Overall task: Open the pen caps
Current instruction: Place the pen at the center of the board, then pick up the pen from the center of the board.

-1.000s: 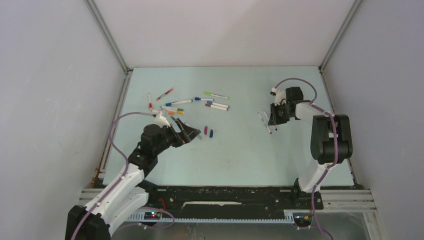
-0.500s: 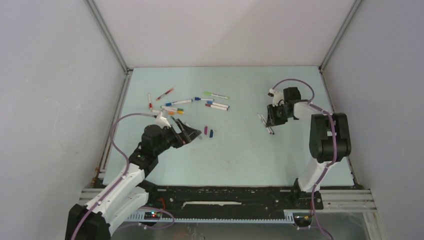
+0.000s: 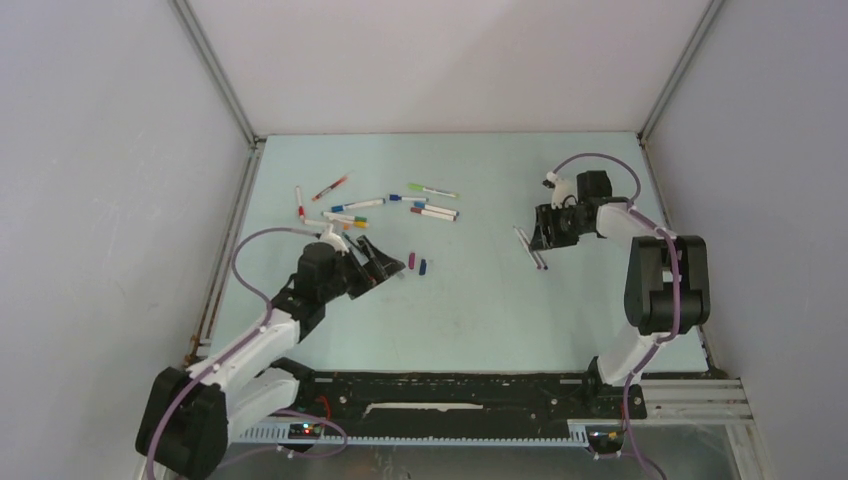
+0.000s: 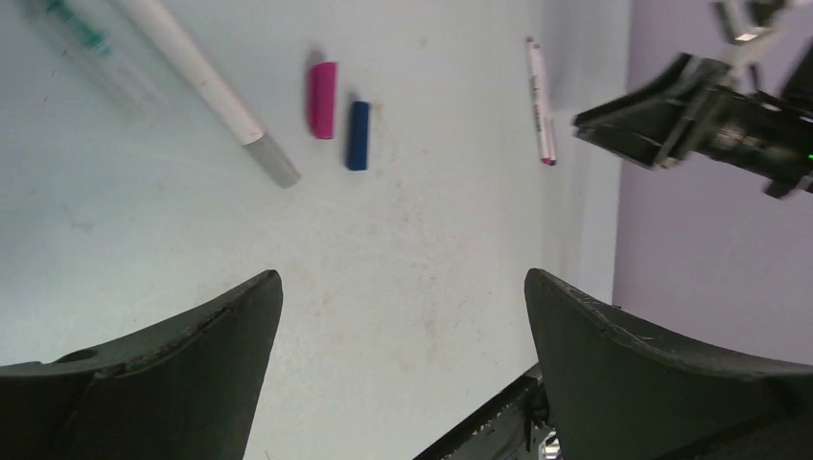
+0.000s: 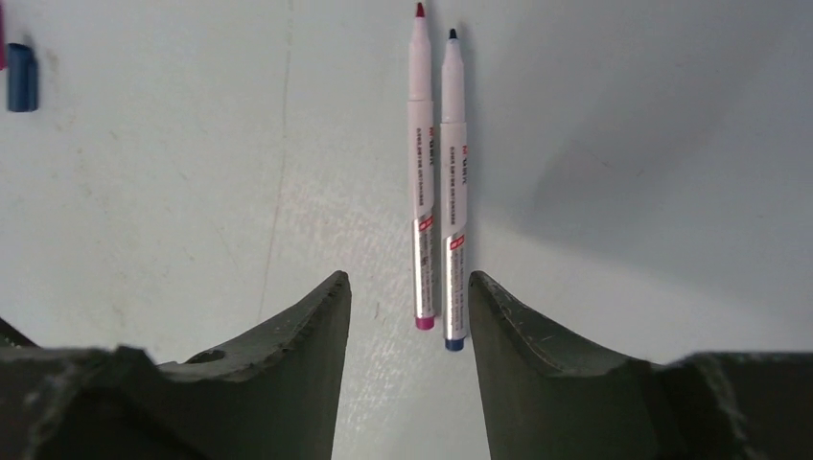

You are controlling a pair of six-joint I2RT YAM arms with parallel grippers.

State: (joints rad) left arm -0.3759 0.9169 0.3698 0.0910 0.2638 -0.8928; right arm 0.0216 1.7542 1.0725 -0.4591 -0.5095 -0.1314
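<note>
Several capped pens [image 3: 385, 204] lie in a loose cluster at the far left of the table. A magenta cap [image 3: 412, 262] and a blue cap [image 3: 423, 267] lie loose side by side; in the left wrist view the magenta cap [image 4: 323, 99] and blue cap [image 4: 358, 135] sit beside a grey-ended pen [image 4: 206, 96]. My left gripper [image 3: 375, 262] is open and empty just left of them [image 4: 398, 278]. Two uncapped pens [image 3: 532, 247], one pink [image 5: 421, 172] and one blue [image 5: 452, 182], lie parallel on the table. My right gripper [image 3: 547, 232] is open and empty, its jaws [image 5: 407, 278] either side of their rear ends.
The table [image 3: 470, 310] is pale green, with grey walls on three sides and a black rail [image 3: 450, 385] along the near edge. The blue cap also shows at the left edge of the right wrist view [image 5: 21, 77].
My right gripper has opened and risen a little, leaving the two uncapped pens lying on the table. My left arm has lowered slightly; its gripper stays open.
</note>
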